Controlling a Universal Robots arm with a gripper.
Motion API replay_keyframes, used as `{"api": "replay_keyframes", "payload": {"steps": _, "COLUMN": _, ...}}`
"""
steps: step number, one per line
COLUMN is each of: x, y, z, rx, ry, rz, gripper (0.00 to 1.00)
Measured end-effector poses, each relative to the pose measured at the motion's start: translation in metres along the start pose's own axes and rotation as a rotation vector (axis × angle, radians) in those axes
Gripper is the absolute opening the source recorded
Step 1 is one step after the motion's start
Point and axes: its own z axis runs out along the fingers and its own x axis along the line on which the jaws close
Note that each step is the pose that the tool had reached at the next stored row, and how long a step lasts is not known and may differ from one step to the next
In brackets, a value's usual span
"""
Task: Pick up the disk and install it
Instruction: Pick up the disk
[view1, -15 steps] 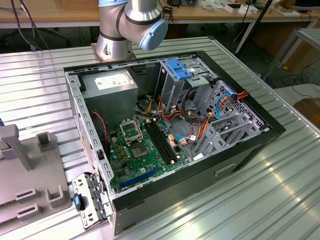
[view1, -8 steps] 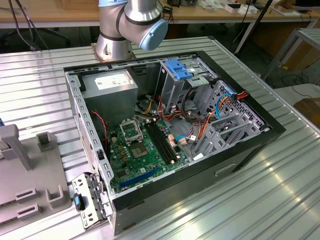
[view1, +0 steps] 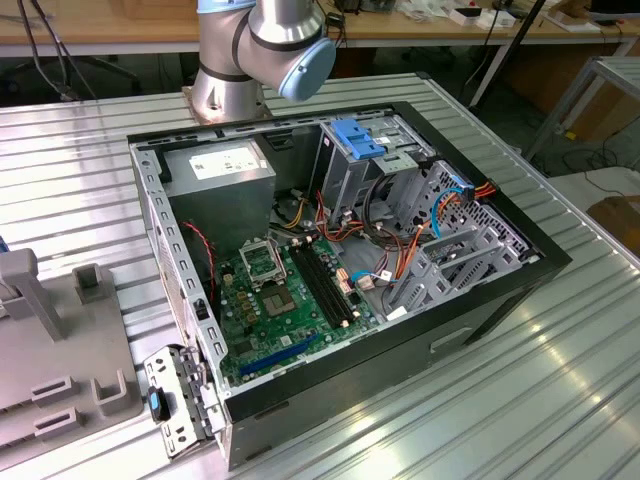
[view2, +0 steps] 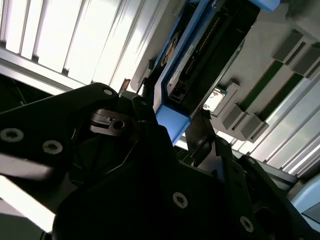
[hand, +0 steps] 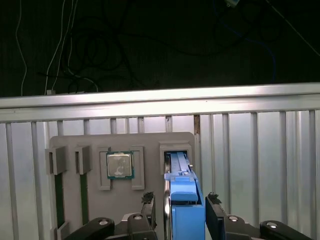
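The disk (hand: 182, 186), dark with a bright blue carrier frame, stands on edge in a slot of the grey holder tray (hand: 150, 140). My gripper (hand: 180, 201) straddles it, one black finger (hand: 148, 201) on each side with small gaps to the blue frame, so it looks open. In the second wrist view the disk (view2: 200, 55) runs away from the gripper (view2: 172, 117) between the fingertips. The open computer case (view1: 340, 250) lies on the table in the exterior view, with a grey drive cage (view1: 350, 175) at its back.
A processor chip (hand: 120, 165) and green memory sticks (hand: 59, 195) sit in other tray pockets. The tray (view1: 40, 360) is at the exterior view's left. A blue bracket (view1: 356, 138) tops the cage. Cables (view1: 400, 250) cross the case. The arm's base (view1: 260, 50) stands behind it.
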Motion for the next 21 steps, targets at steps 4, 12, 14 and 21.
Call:
{"api": "replay_keyframes", "payload": {"steps": 4, "x": -0.0001, "y": 0.0001, "z": 0.0021, "rx": 0.0001, "ry": -0.0001, "rz": 0.000, "gripper": 0.45}}
{"api": "replay_keyframes", "payload": {"steps": 12, "x": -0.0002, "y": 0.0002, "z": 0.0047, "rx": -0.0001, "ry": -0.0008, "rz": 0.000, "gripper": 0.45}}
{"api": "replay_keyframes", "payload": {"steps": 14, "x": -0.0002, "y": 0.0002, "z": 0.0051, "rx": -0.0001, "ry": -0.0007, "rz": 0.000, "gripper": 0.45}}
{"api": "replay_keyframes", "payload": {"steps": 21, "x": -0.0004, "y": 0.0001, "z": 0.0055, "rx": 0.0002, "ry": -0.0013, "rz": 0.000, "gripper": 0.45}}
